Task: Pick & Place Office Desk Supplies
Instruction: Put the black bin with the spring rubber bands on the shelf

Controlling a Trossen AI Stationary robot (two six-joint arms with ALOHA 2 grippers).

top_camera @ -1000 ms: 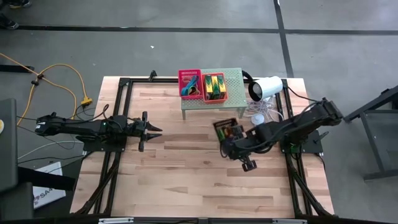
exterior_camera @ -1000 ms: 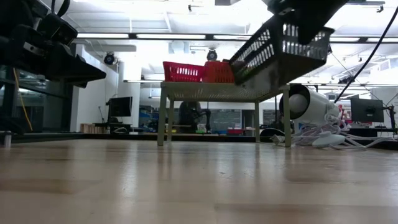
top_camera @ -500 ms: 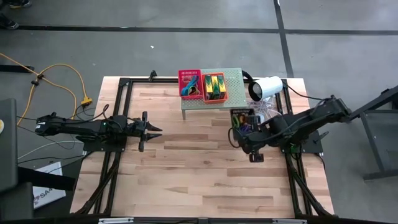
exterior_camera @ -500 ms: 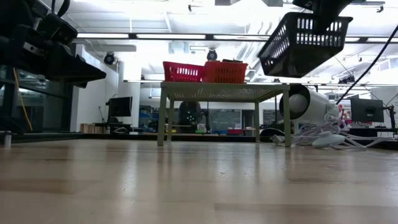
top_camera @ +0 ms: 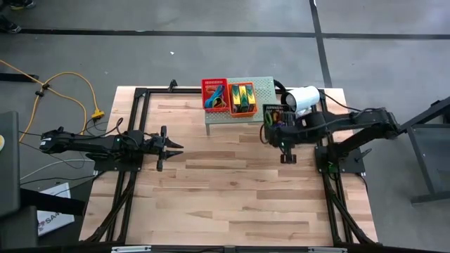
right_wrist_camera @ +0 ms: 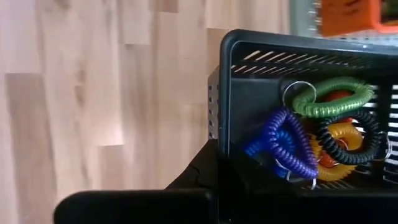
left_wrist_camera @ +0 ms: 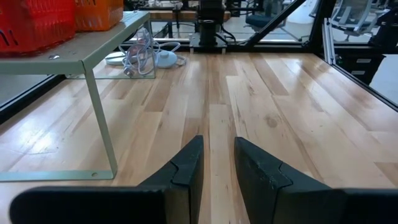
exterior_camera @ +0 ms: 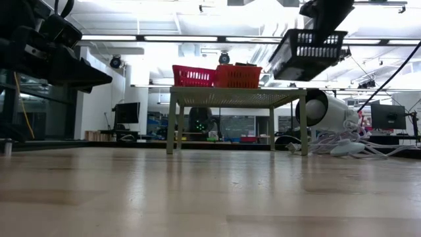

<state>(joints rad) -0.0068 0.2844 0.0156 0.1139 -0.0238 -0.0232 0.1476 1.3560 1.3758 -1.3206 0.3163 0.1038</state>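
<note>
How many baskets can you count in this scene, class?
3. A red basket and an orange basket sit side by side on the green shelf; a black basket hangs in the right gripper, beside the shelf.

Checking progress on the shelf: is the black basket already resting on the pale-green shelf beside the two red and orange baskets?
No. In the low view the black basket hangs in the air above the shelf, held by the right gripper.
</note>
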